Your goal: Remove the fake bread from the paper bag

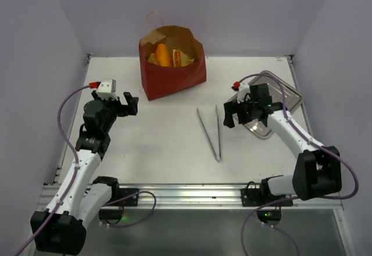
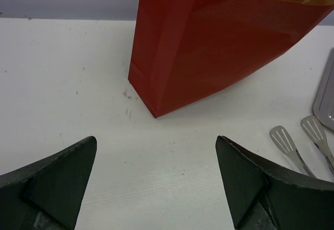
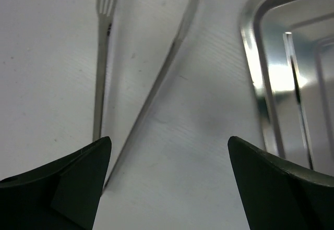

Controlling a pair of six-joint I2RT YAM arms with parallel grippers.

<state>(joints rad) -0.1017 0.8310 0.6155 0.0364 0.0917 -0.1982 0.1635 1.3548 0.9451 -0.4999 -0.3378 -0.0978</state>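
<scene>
At the far middle of the white table (image 1: 157,151): paper bag (image 1: 172,73), upright, glossy red outside, brown kraft inside, mouth open, a thin tan loop handle arched above the far rim. Sharp folded corner and creased side panel plain in the left wrist view (image 2: 209,47).

Inside the bag, near the top: bread (image 1: 163,55), a smooth orange-yellow elongated roll, with a paler flat piece (image 1: 182,58) just to its right, too small for detail.

Right of centre, flat on the table: metal tongs (image 1: 210,133), two slim silver arms joined at the near end and splayed toward the far side, slotted at the tips (image 3: 102,58).

At the far right: shallow silver tray (image 1: 295,95), rectangular, rounded corners, shiny raised rim (image 3: 251,63).

Left of the bag, apart from it: left claw (image 1: 131,104), matte black wedge fingers spread wide, nothing between them (image 2: 156,144).

Between tongs and tray, over the tray's near-left edge: right claw (image 1: 231,115), likewise spread and empty (image 3: 169,144).
</scene>
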